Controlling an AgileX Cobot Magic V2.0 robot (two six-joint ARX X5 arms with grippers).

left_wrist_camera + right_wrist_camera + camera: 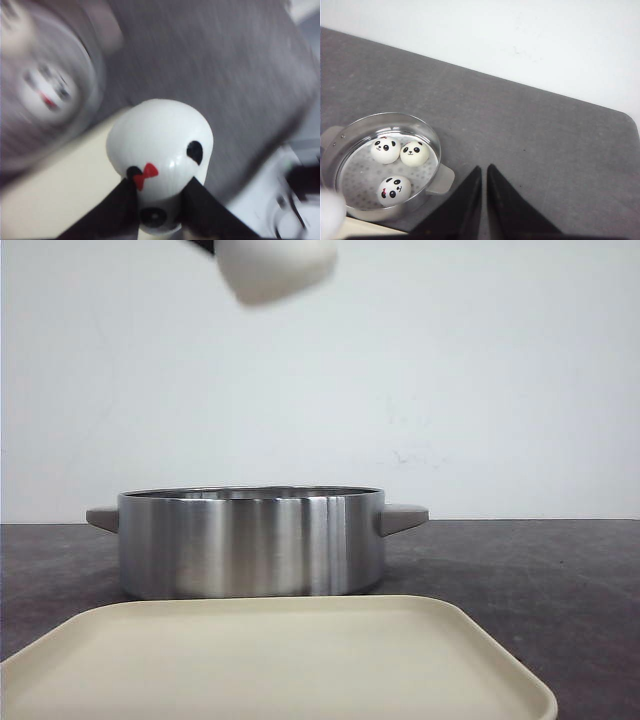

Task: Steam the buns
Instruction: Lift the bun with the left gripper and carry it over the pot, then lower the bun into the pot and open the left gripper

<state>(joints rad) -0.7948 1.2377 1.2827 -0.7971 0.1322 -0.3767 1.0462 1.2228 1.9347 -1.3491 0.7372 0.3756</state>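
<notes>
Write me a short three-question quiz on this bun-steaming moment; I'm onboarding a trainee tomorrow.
1. How many buns lie inside the steamer pot?
2. True or false: the left gripper is shut on a bun.
3. The cream tray in the front view holds: A) two buns B) one bun C) nothing.

Key: 1. Three: two side by side, one apart. 2. True. 3. C. The right gripper, shut, holds nothing.
</notes>
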